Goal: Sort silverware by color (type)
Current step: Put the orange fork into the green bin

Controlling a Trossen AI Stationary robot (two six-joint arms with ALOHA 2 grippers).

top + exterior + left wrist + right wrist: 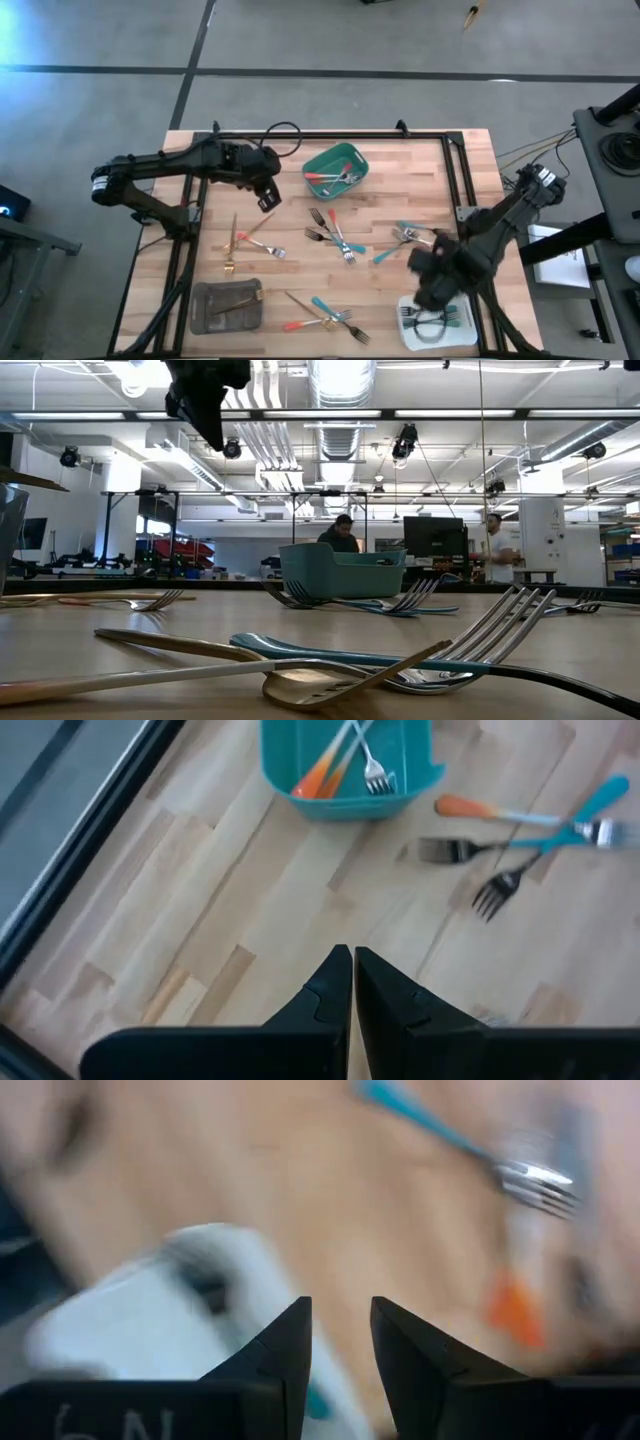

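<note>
Silverware lies scattered on the wooden table: a gold fork [231, 246], a red-orange-handled fork [258, 245], a crossed group of teal and red-orange forks [335, 235], teal forks [402, 240] and a mixed group [325, 315] near the front edge. My left gripper [268, 195] [352, 982] hangs shut and empty above bare wood, left of the green tray [337, 170]. My right gripper [428, 285] [340, 1342] hovers open over the far edge of the white tray [437, 320], nothing between its fingers.
The green tray [350, 770] holds red-orange-handled forks, the white tray holds teal-handled ones, and a grey tray [227, 305] at the front left holds a gold piece. A black frame [460, 170] borders the table. People stand in the room beyond the table [345, 532].
</note>
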